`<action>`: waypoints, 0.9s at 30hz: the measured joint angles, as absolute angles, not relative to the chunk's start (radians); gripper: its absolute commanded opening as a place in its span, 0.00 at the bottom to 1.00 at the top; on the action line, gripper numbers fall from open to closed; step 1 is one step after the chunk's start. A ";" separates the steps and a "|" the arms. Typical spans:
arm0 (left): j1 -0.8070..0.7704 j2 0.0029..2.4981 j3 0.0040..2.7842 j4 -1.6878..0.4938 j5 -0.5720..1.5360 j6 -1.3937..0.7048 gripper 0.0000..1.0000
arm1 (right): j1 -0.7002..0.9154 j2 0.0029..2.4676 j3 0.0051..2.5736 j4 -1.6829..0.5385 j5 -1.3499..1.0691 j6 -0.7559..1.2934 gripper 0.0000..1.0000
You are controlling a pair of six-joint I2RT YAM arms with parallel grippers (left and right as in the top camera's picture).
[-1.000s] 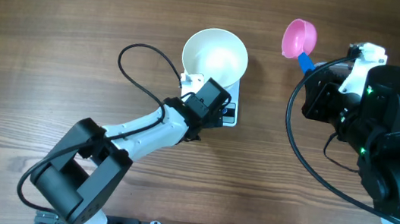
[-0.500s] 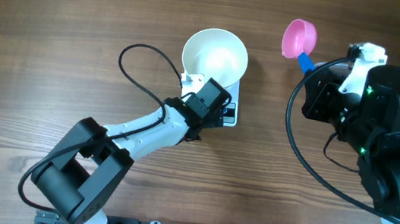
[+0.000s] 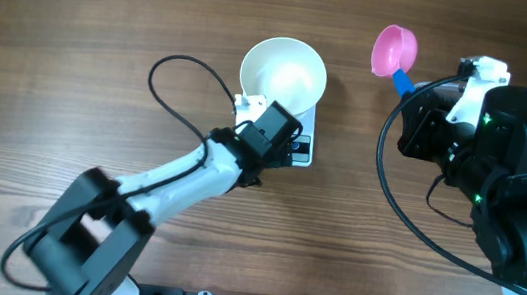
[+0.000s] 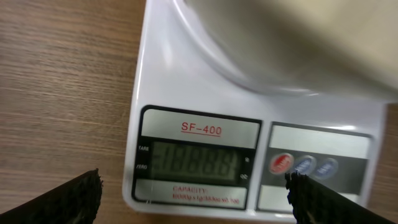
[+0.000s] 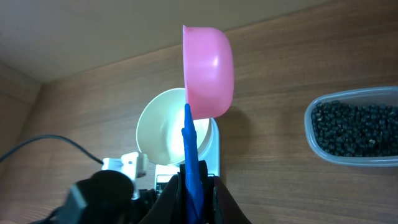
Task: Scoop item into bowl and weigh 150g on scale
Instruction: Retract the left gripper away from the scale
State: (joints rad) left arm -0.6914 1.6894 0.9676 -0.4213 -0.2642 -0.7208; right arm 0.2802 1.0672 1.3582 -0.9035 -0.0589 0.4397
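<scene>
Pinched narrow in right claw (image 5: 194,198): blue handle (image 5: 190,155) of pink scoop (image 5: 208,71), long axis 5 to 11 o'clock overhead. At 9 o'clock: bowl (image 3: 283,69) on scale (image 4: 199,127), display (image 4: 196,163) toward 6. Spread wide over display: left claw (image 4: 196,198), empty. At 3 o'clock, right wrist view: item (image 5: 354,127) in clear tub (image 5: 357,160).

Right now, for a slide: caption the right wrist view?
Pink scoop held by its blue handle, white bowl on scale behind, tub of black beans right.

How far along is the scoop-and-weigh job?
Done: bowl sits on the scale, empty. In hand: right gripper shut on the blue handle of the pink scoop, scoop empty; left gripper open at the scale's front. Left: scoop beans from the tub into the bowl to target weight; display too blurred to read.
</scene>
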 measured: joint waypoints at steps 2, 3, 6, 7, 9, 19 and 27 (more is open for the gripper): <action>-0.691 1.653 0.968 -0.435 -0.264 -0.720 1.00 | 0.280 1.067 1.358 -0.904 -0.059 0.440 0.04; -0.691 1.623 0.968 -0.449 -0.264 -0.721 1.00 | 0.280 1.067 1.358 -0.904 -0.059 0.439 0.04; -0.691 1.547 0.968 -0.469 -0.258 -0.721 1.00 | 0.280 1.067 1.358 -0.904 -0.059 0.440 0.04; -0.691 1.515 0.968 -0.479 -0.255 -0.721 1.00 | 0.280 1.067 1.358 -0.904 -0.059 0.440 0.04; -0.691 1.455 0.968 -0.504 -0.253 -0.720 1.00 | 0.280 1.067 1.358 -0.907 -0.059 0.440 0.04; -0.517 1.153 0.968 -0.672 -0.127 -0.517 1.00 | 0.280 1.067 1.358 -0.931 -0.032 0.419 0.04; -0.327 1.079 0.968 -0.743 0.091 -0.248 1.00 | 0.280 1.067 1.358 -0.929 0.021 0.413 0.04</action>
State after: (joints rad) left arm -0.3275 1.0794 0.9676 -0.7425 0.0910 -0.2481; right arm 0.2802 1.0672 1.3582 -0.9291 0.0208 0.4126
